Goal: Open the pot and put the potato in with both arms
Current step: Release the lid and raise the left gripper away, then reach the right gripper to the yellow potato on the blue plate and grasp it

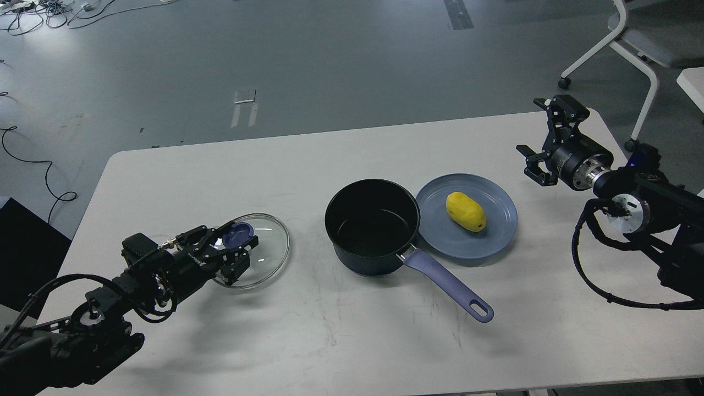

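Observation:
The dark navy pot (374,250) stands open in the middle of the table, black inside, with its lavender handle (446,286) pointing to the front right. Its glass lid (267,250) lies on the table to the left. My left gripper (240,243) is open around the lid's blue knob (237,235). The yellow potato (466,212) lies on a flat blue plate (498,234) just right of the pot. My right gripper (531,132) is open and empty, in the air above the table's far right part, apart from the potato.
The white table (341,341) has a rounded far left corner. A white-framed chair (632,44) stands on the grey floor beyond the right end. Cables lie on the floor at the far left.

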Tool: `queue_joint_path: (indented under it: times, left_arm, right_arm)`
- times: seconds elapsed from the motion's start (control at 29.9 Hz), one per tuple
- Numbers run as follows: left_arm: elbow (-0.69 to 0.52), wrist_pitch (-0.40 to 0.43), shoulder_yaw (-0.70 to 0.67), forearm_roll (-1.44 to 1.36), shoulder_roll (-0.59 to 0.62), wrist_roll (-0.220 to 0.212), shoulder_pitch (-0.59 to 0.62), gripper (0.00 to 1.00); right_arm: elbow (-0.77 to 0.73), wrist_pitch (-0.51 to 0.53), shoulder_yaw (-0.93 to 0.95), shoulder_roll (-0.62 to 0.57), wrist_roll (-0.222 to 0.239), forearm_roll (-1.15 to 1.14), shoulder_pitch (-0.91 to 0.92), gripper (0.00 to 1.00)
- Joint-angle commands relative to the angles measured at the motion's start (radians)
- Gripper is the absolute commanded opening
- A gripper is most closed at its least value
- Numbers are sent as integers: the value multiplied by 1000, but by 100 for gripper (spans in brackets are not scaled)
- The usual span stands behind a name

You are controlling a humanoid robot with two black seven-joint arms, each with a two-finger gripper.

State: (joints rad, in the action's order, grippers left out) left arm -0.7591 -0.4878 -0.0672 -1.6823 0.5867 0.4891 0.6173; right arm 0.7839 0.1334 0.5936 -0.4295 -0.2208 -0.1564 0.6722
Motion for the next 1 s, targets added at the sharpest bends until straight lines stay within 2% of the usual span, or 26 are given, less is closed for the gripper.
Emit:
queue_joint_path:
  times: [0.0,0.2,0.3,0.43,0.57,0.64,0.7,0.74,0.84,0.97]
  left_arm:
    - [-2,-1,1,84,-1,0,1,100]
    - [-15,-1,-2,133,-16,0,19,100]
    - [-26,-1,-10,228,-15,0,48,100]
    - [-77,-1,-13,480,-5,0,154,100]
    - [-111,9,-19,705,-1,0,238,100]
    - [-111,142,-20,945,-1,0,304,100]
    - [-109,205,-20,1054,4,0,334,100]
    - [-111,263,-20,1158,13,0,355,100]
    - [-111,359,-42,1314,21,0,371,100]
    - [-111,377,-71,1323,21,0,369,100]
  right_arm:
    - [0,0,0,0,0,0,0,100]
    - [8,3,-18,-12,-3,-11,27,100]
    - [11,3,-83,-14,-17,-101,73,100]
    - [31,0,-227,-15,-87,-399,147,100]
    - [60,-46,-326,-20,-100,-674,179,100]
    - [60,-125,-437,-22,-152,-905,187,100]
    - [57,-178,-492,-22,-189,-992,188,100]
    - [49,-231,-556,-22,-219,-1072,188,100]
    - [25,-317,-676,-18,-235,-1134,196,100]
    - [23,-331,-712,-14,-236,-1134,190,99]
